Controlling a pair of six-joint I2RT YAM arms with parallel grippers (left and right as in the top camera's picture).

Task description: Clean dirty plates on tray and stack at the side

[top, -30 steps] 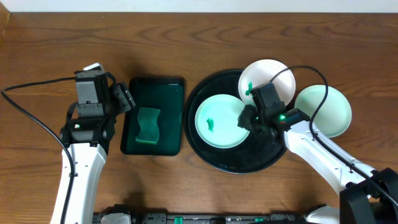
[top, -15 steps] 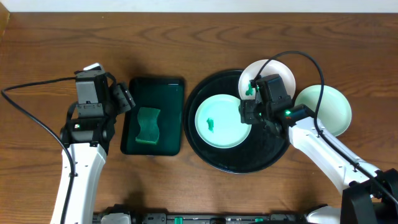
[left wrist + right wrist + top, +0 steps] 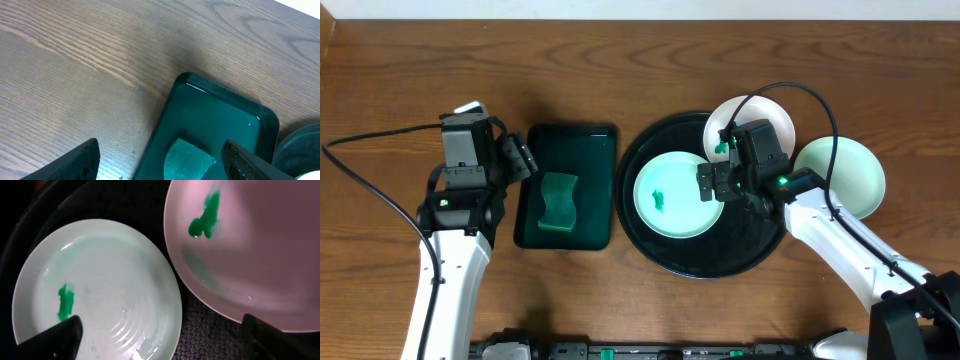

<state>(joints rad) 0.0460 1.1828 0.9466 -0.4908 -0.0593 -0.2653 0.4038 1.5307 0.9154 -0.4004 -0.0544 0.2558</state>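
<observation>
A mint green plate (image 3: 670, 195) with a small green smear lies on the round black tray (image 3: 692, 259). A white plate (image 3: 752, 118) with a green smear sits at the tray's far right rim. A second mint plate (image 3: 845, 177) lies on the table right of the tray. My right gripper (image 3: 712, 183) is open and empty above the right edge of the first mint plate (image 3: 95, 290), with the white plate (image 3: 250, 250) to its right. My left gripper (image 3: 525, 157) is open and empty over the left edge of the dark green tray.
A rectangular dark green tray (image 3: 566, 186) holds a green sponge (image 3: 558, 202); both show in the left wrist view, tray (image 3: 220, 110) and sponge (image 3: 187, 160). Bare wooden table (image 3: 620, 60) surrounds everything. Cables run from both arms.
My right gripper has moved up over the black tray, from the mint plate's lower right edge to its right edge beside the white plate. The left arm has not moved.
</observation>
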